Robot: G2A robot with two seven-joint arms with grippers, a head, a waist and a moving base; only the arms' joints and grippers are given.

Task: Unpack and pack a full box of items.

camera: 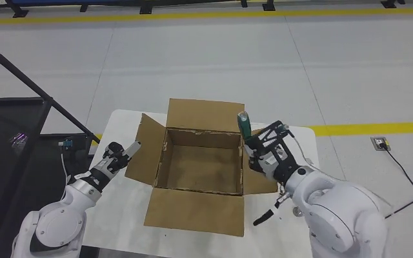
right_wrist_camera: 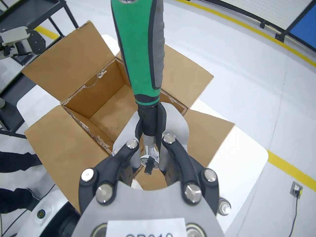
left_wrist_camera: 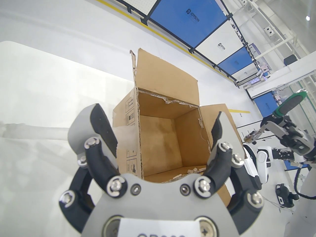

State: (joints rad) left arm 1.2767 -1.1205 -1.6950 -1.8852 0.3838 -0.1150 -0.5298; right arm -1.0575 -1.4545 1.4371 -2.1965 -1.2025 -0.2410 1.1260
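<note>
Green-handled tool stands upright, handle up, pinched at its base by the right gripper over the right wall of the open box; the box floor lies below, to its left. Left gripper gapes wide, holding nothing.

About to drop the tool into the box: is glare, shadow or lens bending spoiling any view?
Top view: even light, box floor plainly readable. Left wrist view: table washed out white, wall panels bowed by the lens. Right wrist view: a glint on the green-handled tool held in the right gripper; box interior evenly lit, no hard shadow.
</note>
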